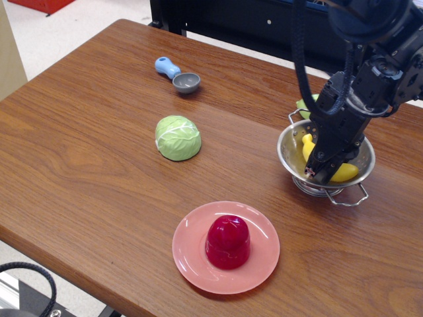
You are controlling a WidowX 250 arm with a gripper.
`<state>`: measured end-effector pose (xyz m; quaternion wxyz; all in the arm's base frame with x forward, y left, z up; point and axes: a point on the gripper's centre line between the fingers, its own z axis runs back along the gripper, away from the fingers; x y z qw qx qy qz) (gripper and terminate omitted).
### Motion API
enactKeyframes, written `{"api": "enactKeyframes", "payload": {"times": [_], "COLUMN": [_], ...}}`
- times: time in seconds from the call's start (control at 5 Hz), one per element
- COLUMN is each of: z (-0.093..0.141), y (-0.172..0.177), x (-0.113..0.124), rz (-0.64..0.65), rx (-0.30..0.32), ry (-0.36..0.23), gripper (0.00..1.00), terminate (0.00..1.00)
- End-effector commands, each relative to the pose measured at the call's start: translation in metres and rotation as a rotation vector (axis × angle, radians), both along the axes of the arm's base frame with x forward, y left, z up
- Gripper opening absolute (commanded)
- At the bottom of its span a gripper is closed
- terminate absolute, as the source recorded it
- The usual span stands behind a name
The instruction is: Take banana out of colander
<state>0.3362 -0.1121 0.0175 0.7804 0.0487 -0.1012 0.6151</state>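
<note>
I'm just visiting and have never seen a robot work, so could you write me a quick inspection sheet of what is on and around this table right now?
Surface: brown wooden table, no spills seen.
Job's things: yellow banana lies inside the steel colander near the right edge.
Clutter: green cabbage mid-table; grey scoop with blue handle at the back; red dome-shaped object on a pink plate at the front; pale green fruit behind the colander.
Grippers: gripper is lowered into the colander at the banana; whether the fingers are closed cannot be told.
Cables: black cable hangs along the arm; another loop at the lower left.
Surroundings: light floor, dark frame behind the table.
</note>
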Motion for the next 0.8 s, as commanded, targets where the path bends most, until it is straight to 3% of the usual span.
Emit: {"api": "enactKeyframes", "payload": {"times": [0.0, 0.2, 0.4, 0.6], "z": [0.059, 0.082, 0.092, 0.094], "y": [0.020, 0.030, 0.046, 0.081], "x": [0.014, 0.005, 0.000, -0.031], "rz": [0.006, -0.025, -0.060, -0.122], "rx": [-0.026, -0.025, -0.044, -0.057], "ry": [-0.105, -0.158, -0.166, -0.161], "gripper": [0.00, 0.00, 0.00, 0.00], "terminate": [0.00, 0.00, 0.00, 0.00]}}
